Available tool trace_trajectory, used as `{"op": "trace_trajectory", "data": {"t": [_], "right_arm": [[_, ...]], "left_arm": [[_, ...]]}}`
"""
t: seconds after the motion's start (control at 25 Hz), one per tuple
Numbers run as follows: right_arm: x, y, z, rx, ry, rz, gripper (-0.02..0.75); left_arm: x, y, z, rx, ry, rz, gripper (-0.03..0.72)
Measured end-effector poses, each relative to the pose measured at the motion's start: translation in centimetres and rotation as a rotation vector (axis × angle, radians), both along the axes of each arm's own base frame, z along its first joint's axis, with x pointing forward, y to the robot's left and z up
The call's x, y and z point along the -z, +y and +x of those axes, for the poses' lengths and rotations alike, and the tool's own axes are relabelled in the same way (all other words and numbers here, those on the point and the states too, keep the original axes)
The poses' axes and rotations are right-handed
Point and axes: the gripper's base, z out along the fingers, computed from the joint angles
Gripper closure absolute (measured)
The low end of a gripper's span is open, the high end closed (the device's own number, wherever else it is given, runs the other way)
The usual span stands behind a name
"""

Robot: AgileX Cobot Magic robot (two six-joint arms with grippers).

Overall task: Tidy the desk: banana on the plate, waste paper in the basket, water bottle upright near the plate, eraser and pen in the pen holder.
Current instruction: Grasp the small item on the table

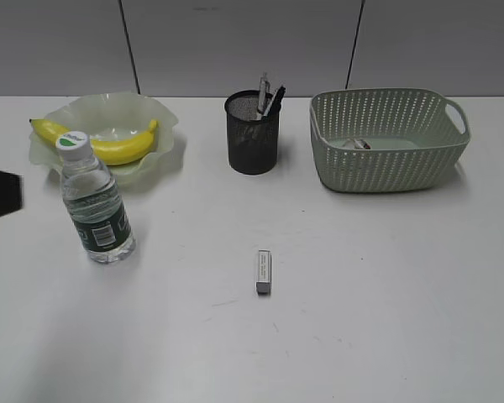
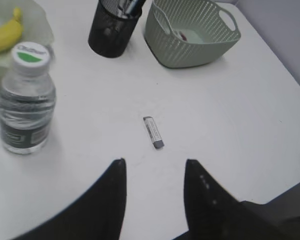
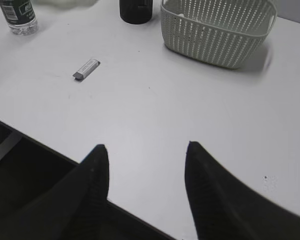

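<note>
Where the eraser point(image 1: 264, 271) lies flat on the bare desk point(image 1: 386, 302), it sits alone near the middle, well apart from every container and untouched by either arm. Behind it stands the pen holder point(image 1: 253, 134), with pens point(image 1: 266, 94) rising above its rim. To the right of the holder rests the basket point(image 1: 389, 138), inside which a small pale object with a trace of red, the waste paper point(image 2: 182, 35), is partly visible. To the left, the plate point(image 1: 109, 126) carries the banana point(image 1: 101, 143) across its hollow. Just in front of the plate stands the water bottle point(image 1: 97, 201), upright, cap on. In the left wrist view, the left gripper point(image 2: 155, 167) hangs above the desk with jaws parted and nothing between them, the eraser lying ahead of its tips. In the right wrist view, the right gripper point(image 3: 146, 150) likewise stands parted and empty, near the desk's front edge.
</note>
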Motion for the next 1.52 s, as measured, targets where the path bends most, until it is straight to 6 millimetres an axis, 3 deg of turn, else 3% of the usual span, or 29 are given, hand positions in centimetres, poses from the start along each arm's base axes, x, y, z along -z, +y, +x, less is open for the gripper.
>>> {"op": "trace_trajectory", "data": {"t": [0.12,0.24,0.44,0.88,1.08,1.2,1.52], "right_arm": [[0.0,0.1,0.1,0.0,-0.01,0.006,0.338],[0.0,0.1,0.1,0.001,-0.012,0.006,0.338],[0.0,0.1,0.1,-0.001,-0.012,0.008,0.338],[0.0,0.1,0.1,-0.002,-0.012,0.01,0.345],[0.0,0.1,0.1,-0.001,-0.011,0.012,0.345],[0.0,0.1,0.1,-0.001,-0.011,0.012,0.345],[0.0,0.1,0.1,-0.001,-0.012,0.012,0.345]], "left_arm": [[2.1,-2.6,3.6,0.028,0.134,0.035,0.399],[2.9,-5.1,5.7,0.094,0.184,0.089,0.399],[4.5,-10.0,8.7,0.178,0.215,0.157,0.399],[11.1,-19.5,14.5,0.252,0.388,0.251,0.388],[13.9,-21.8,16.8,0.251,0.482,0.332,0.386],[14.8,-22.2,17.8,0.233,0.536,0.44,0.372],[14.6,-22.4,18.8,0.129,0.599,0.507,0.262]]}}
